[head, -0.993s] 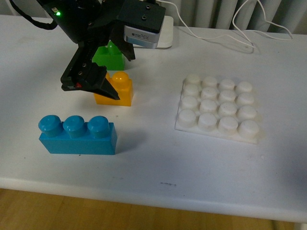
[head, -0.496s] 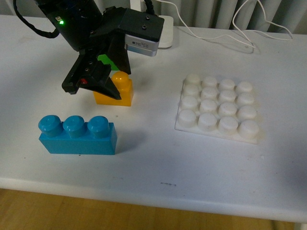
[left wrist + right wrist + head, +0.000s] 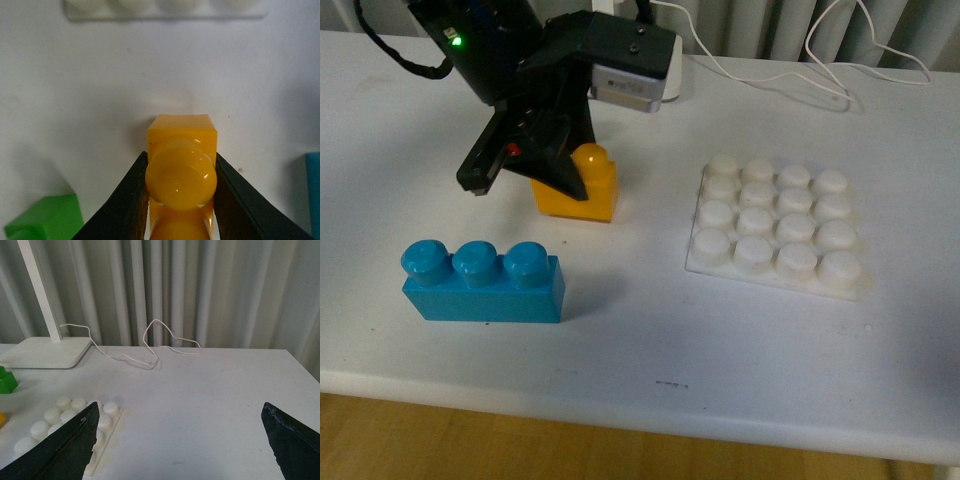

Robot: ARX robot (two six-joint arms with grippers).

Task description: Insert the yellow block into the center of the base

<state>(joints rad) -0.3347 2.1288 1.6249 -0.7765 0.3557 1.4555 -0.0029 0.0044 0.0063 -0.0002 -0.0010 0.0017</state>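
My left gripper (image 3: 548, 172) is shut on the yellow block (image 3: 586, 186), an orange-yellow two-stud brick, held just above the table to the left of the base. In the left wrist view the block (image 3: 181, 172) sits clamped between both black jaws. The base (image 3: 775, 226) is a white square plate with a 4 x 4 stud grid, lying right of centre; its edge shows in the left wrist view (image 3: 165, 10) and its corner in the right wrist view (image 3: 65, 417). My right gripper (image 3: 182, 442) is open and empty, off to the right of the base, out of the front view.
A blue three-stud brick (image 3: 482, 281) lies in front of the left gripper. A green brick (image 3: 47, 217) lies behind the left arm. A white lamp foot (image 3: 45, 352) and its cable (image 3: 790, 62) lie at the back of the table.
My left gripper has moved to the right, toward the base, carrying the yellow block with it. It now hides the green brick in the front view.
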